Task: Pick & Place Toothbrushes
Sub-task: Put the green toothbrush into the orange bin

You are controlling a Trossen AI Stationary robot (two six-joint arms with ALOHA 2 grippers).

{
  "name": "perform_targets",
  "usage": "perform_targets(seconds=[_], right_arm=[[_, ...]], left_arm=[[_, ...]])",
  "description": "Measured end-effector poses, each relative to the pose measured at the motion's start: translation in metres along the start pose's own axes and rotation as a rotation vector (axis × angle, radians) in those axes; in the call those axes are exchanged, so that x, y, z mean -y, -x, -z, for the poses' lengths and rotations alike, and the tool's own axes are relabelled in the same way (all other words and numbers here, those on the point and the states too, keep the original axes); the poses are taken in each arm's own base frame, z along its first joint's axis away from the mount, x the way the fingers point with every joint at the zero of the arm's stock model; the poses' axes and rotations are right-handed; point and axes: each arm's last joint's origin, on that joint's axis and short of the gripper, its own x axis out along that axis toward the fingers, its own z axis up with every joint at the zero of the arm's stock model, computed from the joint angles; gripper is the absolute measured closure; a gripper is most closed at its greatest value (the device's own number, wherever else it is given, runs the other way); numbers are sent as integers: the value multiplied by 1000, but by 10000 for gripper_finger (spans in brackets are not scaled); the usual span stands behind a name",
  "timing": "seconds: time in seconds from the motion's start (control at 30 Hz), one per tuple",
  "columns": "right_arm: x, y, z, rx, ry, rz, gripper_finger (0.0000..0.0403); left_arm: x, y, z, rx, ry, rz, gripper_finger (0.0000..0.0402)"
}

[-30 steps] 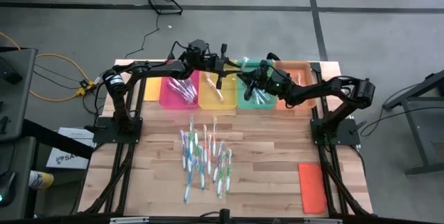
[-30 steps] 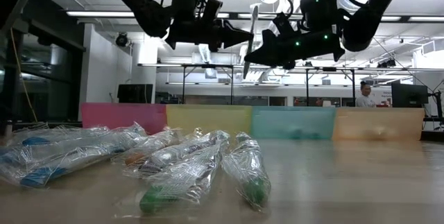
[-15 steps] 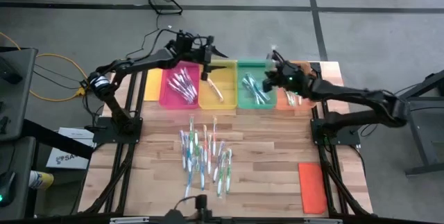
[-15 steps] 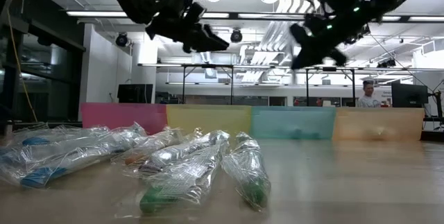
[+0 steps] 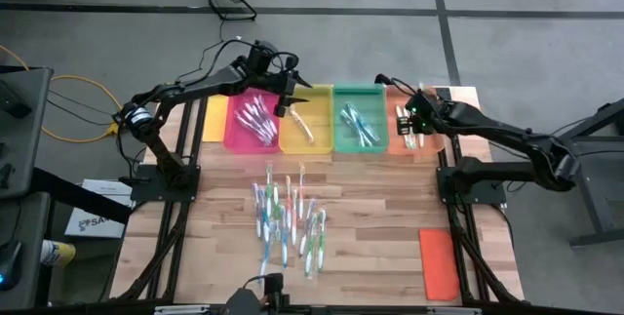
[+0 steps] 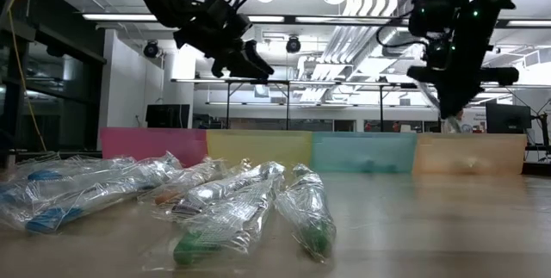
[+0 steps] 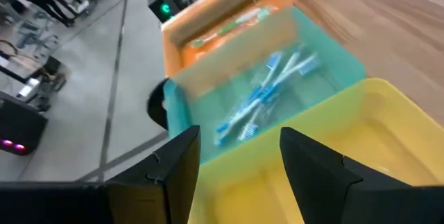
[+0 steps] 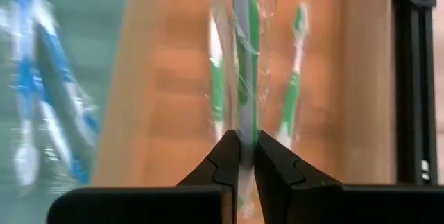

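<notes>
Left gripper opened and dropped its toothbrush, apparently into the yellow tray; right gripper carried its brush over the orange tray.

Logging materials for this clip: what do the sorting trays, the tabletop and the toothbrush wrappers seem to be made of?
Yellow tray, like its neighbours: likely thin translucent plastic, since light passes through the walls in the low view. Tabletop: wood, probably butcher-block, with visible plank strips and grain and a matte finish. Wrappers on the toothbrush pile: clear crinkled plastic film, glossy with highlights.
</notes>
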Motion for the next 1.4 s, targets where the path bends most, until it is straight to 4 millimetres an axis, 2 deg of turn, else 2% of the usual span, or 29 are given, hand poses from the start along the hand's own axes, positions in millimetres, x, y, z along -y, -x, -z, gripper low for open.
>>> perform_targets(seconds=[0.37, 0.73, 0.9, 1.13, 1.4], right_arm=[[3, -24, -2, -132, 151, 108, 365], [3, -20, 0, -156, 115, 57, 232], [4, -5, 3, -165, 73, -72, 208], [-2, 27, 19, -58, 76, -203, 206], [-17, 50, 44, 26, 165, -306, 205]], left_arm=[[5, 16, -7, -33, 17, 44, 208], [14, 18, -6, -79, 73, 115, 208], [22, 24, -14, -105, 86, 155, 208], [58, 39, -31, -181, 62, 178, 208], [127, 60, -28, -241, 137, 209, 208]])
